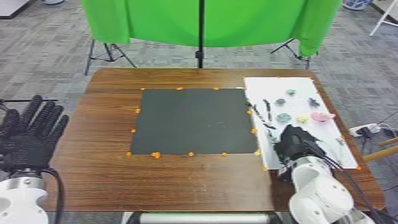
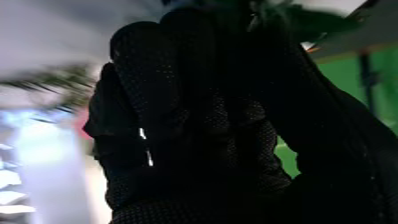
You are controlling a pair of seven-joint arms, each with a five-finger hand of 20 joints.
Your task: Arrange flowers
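can see, on a white board (image 1: 266,85) along the table's right side, a pink flower (image 1: 320,117), a yellow flower (image 1: 303,120) beside it, then a blue-green flower (image 1: 283,118). in head view, can place right hand (image 1: 296,139) over the board's near part; in right wrist view, can find a dark green leaf (image 2: 315,22) close by, but cannot tell how wide the grip is, or on what. farther out, can see a dark mat (image 1: 191,122) mid-table, then left hand (image 1: 28,145), fingers straight, slightly spread.
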